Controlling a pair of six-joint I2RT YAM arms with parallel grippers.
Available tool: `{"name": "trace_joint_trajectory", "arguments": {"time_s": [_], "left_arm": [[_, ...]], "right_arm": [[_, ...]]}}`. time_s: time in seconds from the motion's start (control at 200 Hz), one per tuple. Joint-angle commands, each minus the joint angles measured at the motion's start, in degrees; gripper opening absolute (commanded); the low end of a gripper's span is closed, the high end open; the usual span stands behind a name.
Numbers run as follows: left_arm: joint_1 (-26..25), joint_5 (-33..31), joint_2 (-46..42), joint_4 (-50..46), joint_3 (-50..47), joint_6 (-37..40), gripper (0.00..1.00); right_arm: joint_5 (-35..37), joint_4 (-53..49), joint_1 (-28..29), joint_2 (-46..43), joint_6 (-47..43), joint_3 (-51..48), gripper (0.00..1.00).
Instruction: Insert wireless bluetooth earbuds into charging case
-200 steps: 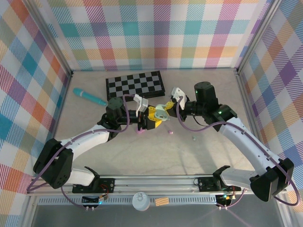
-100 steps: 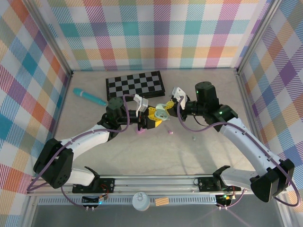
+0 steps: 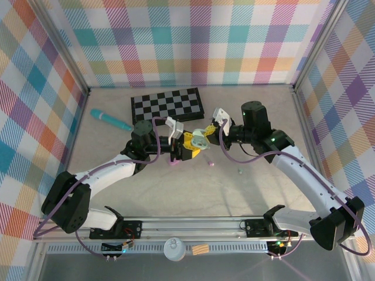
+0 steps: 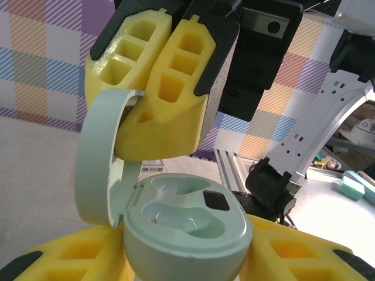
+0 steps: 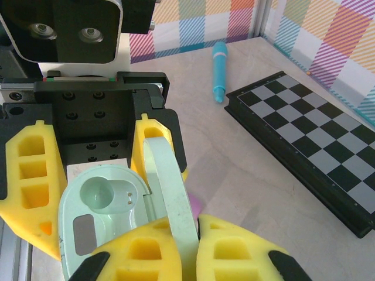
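Top external: both arms inward, left fingers (image 3: 188, 151) and right fingers (image 3: 206, 133) on case (image 3: 198, 139).

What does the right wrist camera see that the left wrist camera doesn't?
The right wrist view has the checkerboard and the teal pen. The left wrist view has the white right arm and a metal rail behind. Both show the open green case: the left gripper holds its base, and the right gripper pinches its lid.

The right hand (image 3: 204, 133) and charging case (image 3: 197, 139) have stayed in place.
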Motion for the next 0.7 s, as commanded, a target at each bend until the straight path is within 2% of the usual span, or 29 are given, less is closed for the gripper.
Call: {"name": "trace_joint_trajectory", "arguments": {"time_s": [0.0, 0.075, 0.32, 0.375, 0.45, 0.515, 0.695], "left_arm": [[-0.14, 1.25, -0.81, 2.45, 1.53, 0.61, 0.41], [-0.14, 1.42, -0.77, 2.49, 1.43, 0.62, 0.38], [-0.15, 1.56, -1.16, 2.58, 1.05, 0.82, 0.34], [-0.14, 1.39, -1.28, 2.59, 0.87, 0.96, 0.33], [-0.14, 1.09, -1.32, 2.72, 0.49, 1.27, 0.33], [-0.14, 0.76, -1.35, 2.74, 0.29, 1.57, 0.33], [-0.14, 0.23, -0.92, 3.46, -0.22, 1.90, 0.33]], "right_arm": [[-2.82, -0.42, 0.28, -0.53, -0.46, 0.34, 0.02], [-2.94, -0.70, 0.29, -0.27, -0.56, 0.42, 0.02], [-3.46, -1.28, 0.35, 0.26, -0.41, 0.94, 0.05], [-3.12, -1.09, 0.29, 0.36, 0.07, 1.12, 0.10], [-2.50, -0.69, 0.29, 0.24, 0.69, 1.21, 0.28], [-1.58, -0.01, 0.29, -0.06, 1.42, 1.19, 0.37], [-0.74, 0.77, 0.26, -1.51, 2.86, 1.21, 0.48]]}}
